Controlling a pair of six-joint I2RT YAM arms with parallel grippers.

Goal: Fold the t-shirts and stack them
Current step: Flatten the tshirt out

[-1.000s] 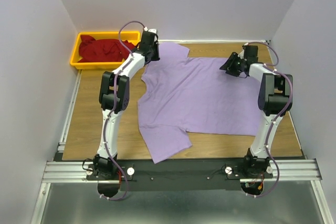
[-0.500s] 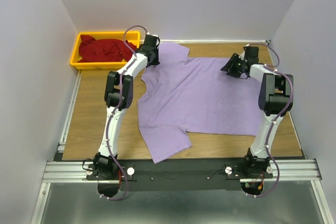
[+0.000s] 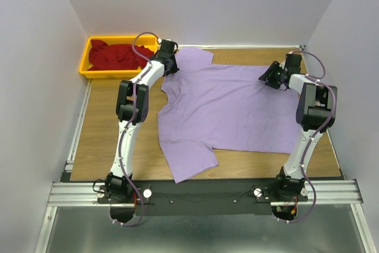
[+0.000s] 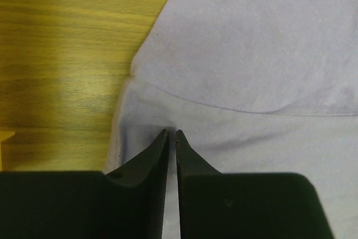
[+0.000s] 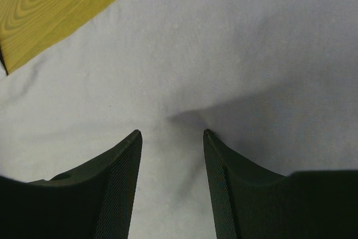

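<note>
Fingers (image 4: 146,167) of the left gripper (image 4: 172,133) are pinching the light lavender cloth t-shirt (image 3: 231,108) near the worktop's (image 3: 106,131) far edge; the right gripper's (image 5: 172,132) are standing apart.

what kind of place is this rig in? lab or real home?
Probably a lab test cell, not a home: plain white panels box in a wooden table, the arms are bolted to an aluminium rail, and the props are a lavender t-shirt and a yellow bin.

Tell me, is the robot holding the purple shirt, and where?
The left gripper pinches the purple shirt at its far sleeve. The right gripper is open, holding nothing.
</note>
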